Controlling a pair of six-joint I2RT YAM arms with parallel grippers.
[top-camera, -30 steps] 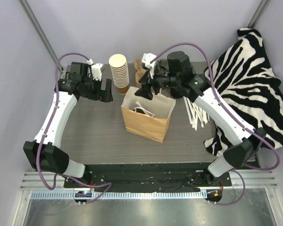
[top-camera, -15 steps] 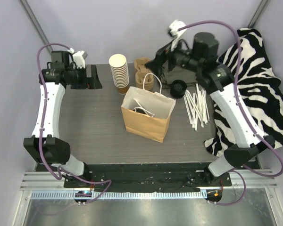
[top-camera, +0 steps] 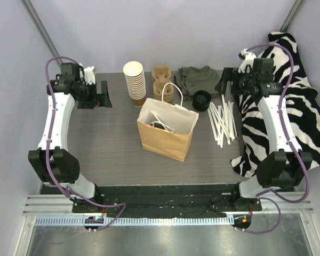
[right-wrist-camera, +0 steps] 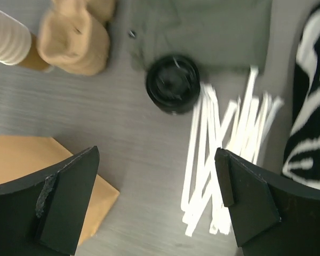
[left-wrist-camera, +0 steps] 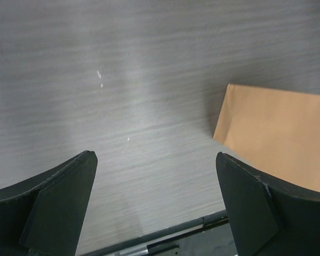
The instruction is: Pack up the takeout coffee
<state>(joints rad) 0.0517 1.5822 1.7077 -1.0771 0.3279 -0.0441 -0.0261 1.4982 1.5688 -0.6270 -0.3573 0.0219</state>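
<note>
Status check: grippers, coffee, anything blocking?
Left gripper open, empty, over table. Right gripper open, empty, above straws. Takeout coffee apparently in the paper bag, only a dark top showing. Nothing blocking.

— What's on the grey table (top-camera: 106, 144)?
— A brown paper bag (top-camera: 166, 133) stands mid-table. Behind it are a stack of cups (top-camera: 135, 82), a cardboard carrier (top-camera: 162, 85), a green cloth (top-camera: 198, 79) and a black lid (top-camera: 202, 100). White straws (top-camera: 221, 122) lie to the right.

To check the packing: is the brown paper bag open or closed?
Open. The brown paper bag stands upright on the table, its mouth spread wide, so the top view looks inside.
</note>
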